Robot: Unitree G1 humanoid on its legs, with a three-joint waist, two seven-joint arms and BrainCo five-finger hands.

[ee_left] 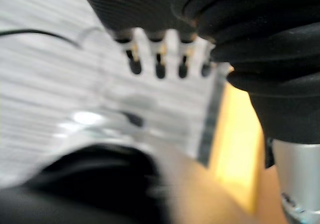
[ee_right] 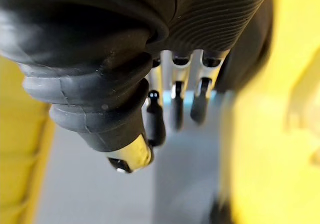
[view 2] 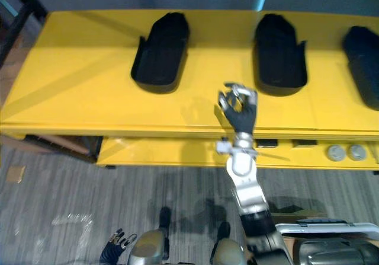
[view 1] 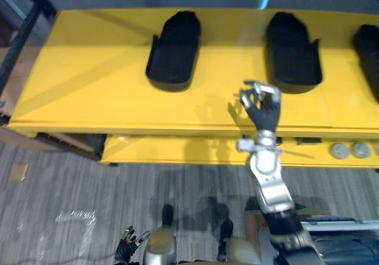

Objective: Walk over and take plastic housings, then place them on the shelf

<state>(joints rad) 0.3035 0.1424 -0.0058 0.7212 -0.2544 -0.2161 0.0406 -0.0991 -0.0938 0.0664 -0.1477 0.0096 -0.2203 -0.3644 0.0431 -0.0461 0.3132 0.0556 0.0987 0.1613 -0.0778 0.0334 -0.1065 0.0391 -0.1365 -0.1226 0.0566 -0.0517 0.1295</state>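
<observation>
The right hand (view 1: pixel 262 108) hovered over the front part of the yellow bench (view 1: pixel 89 75), its fingers loosely spread and slightly bent, holding nothing. Three black plastic housings lay further back on the bench: one (view 1: pixel 173 51) to the hand's left, one (view 1: pixel 293 51) just beyond it to the right, and a third (view 1: pixel 368 51) at the right edge. The hand touched none of them. The left hand (view 1: pixel 127 245) hung low above the grey striped floor (view 1: pixel 59 194), fingers relaxed and empty.

The picture's edge cuts off the 3rd plastic housing (view 1: pixel 368 54).
</observation>
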